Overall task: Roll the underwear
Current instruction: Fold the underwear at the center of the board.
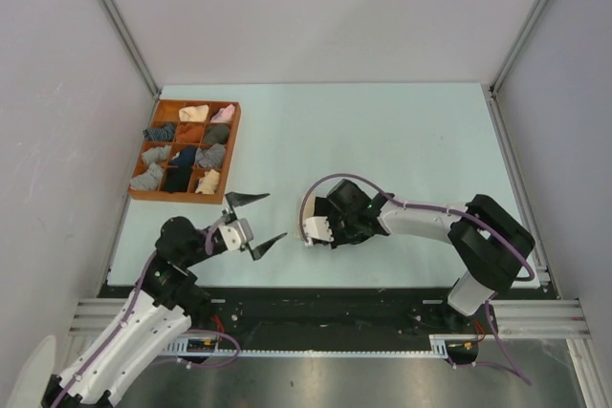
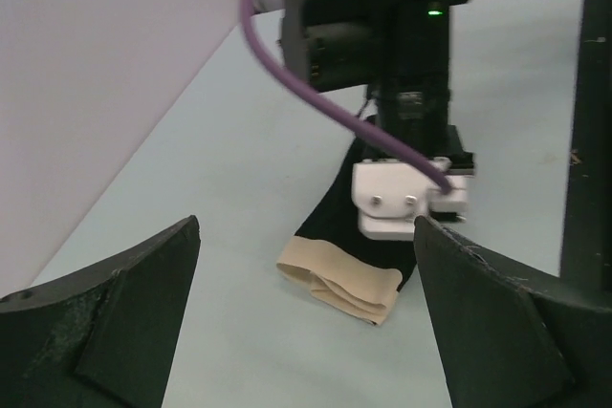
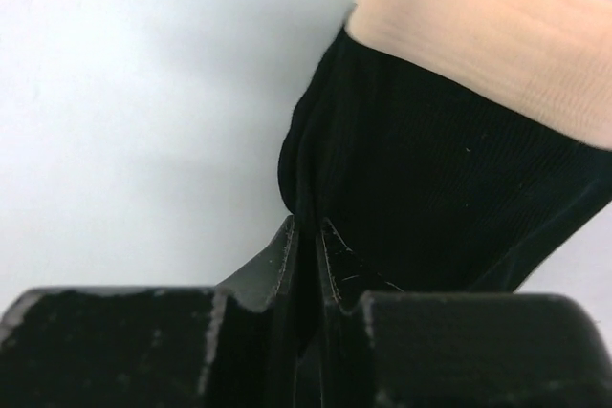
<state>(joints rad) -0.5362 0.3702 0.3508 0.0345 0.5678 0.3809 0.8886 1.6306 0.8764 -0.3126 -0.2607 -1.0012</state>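
Note:
The underwear (image 2: 330, 222) is black fabric with a cream-beige band (image 2: 339, 279) and lies folded on the pale table between the two arms. My right gripper (image 3: 308, 226) is shut on a pinched fold at its black edge (image 3: 449, 169); the cream band points away from the fingers. In the top view the right gripper (image 1: 330, 225) covers most of the garment. Just to its left my left gripper (image 1: 273, 217) stands wide open and holds nothing. In the left wrist view the left gripper (image 2: 307, 220) faces the cream end from a short distance, not touching it.
An orange-brown compartment tray (image 1: 233, 155) with several small rolled bundles in grey, navy, pink and cream sits at the table's far left. Grey walls with metal frame rails close in the table. The right arm's purple cable (image 2: 316, 93) loops above the garment.

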